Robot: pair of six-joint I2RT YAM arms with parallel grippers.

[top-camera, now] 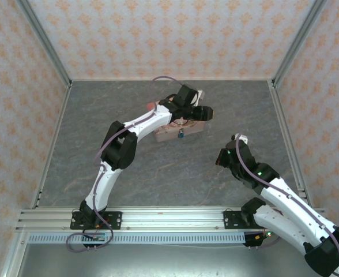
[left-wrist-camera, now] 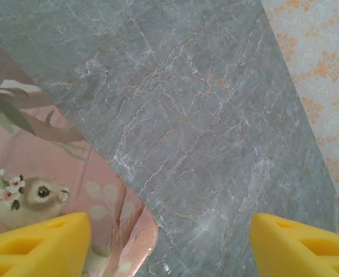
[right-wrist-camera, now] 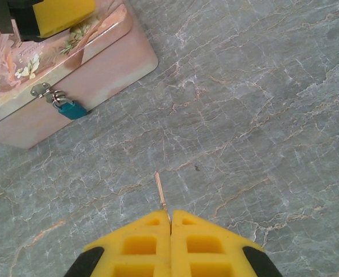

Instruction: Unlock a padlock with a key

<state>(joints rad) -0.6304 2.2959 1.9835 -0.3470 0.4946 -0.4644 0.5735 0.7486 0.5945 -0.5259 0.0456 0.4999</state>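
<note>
The padlock (right-wrist-camera: 71,108) hangs from a small metal hasp (right-wrist-camera: 42,91) on the front wall of the pink tin (right-wrist-camera: 103,72), about halfway along that wall and just above the desk (right-wrist-camera: 262,115). Its body hangs downward from the hasp. The keyhole is too small to make out, though it is probably on the underside.

From the right claw (right-wrist-camera: 170,228) the padlock lies ahead and well off to the left, with open desk between them. This claw is fully closed and pinches the key (right-wrist-camera: 161,192) by its head. The thin shaft sticks out forward, leaning a little left, but not far enough to aim at the lock. I judge the coming move depends on that mismatch: the shaft has to swing further left and line up with the lock's hanging axis before it goes in.

The left claw (left-wrist-camera: 169,245) is much nearer, hovering at the tin's far corner. Its fingers are spread wide with nothing between them, one finger (left-wrist-camera: 40,242) over the lid and the other over bare desk. It looks placed to steady the tin.
</note>
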